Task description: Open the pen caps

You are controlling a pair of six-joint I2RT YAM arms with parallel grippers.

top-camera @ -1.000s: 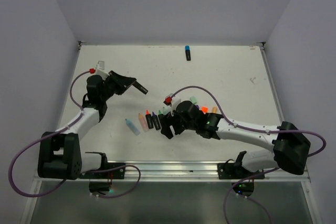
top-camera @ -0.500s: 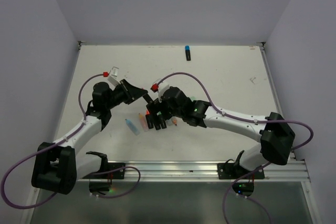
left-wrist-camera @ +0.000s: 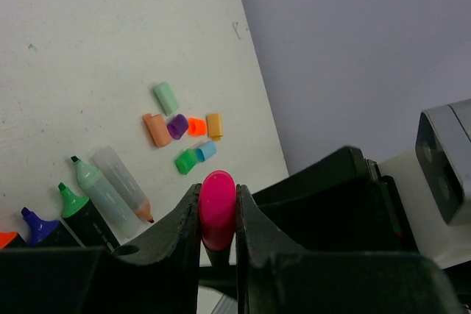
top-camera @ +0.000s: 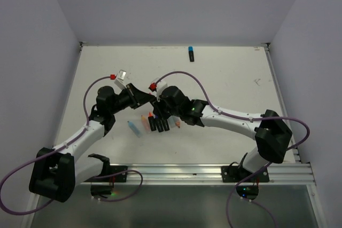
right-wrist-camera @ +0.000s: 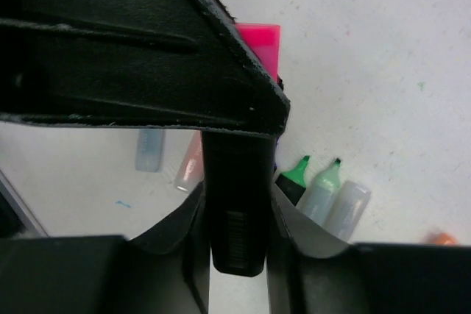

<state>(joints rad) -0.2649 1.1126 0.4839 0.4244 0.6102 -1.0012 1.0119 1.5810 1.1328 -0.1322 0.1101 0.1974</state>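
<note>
The left gripper (left-wrist-camera: 218,215) pinches the pink cap (left-wrist-camera: 218,207); the right gripper (right-wrist-camera: 237,218) clamps that highlighter's black body (right-wrist-camera: 235,204). Both meet above the row of uncapped highlighters (top-camera: 155,123). Expect a risk here: if your pull runs off-axis, the cap may jam or the body may slip free.

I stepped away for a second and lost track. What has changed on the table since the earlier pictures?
Both arms swung inward and met above the row of pens. The left pincer kept its clamp on the pink cap; the right pincer came in and closed on that pen's black body. The loose caps and the far blue pen stayed put.
</note>
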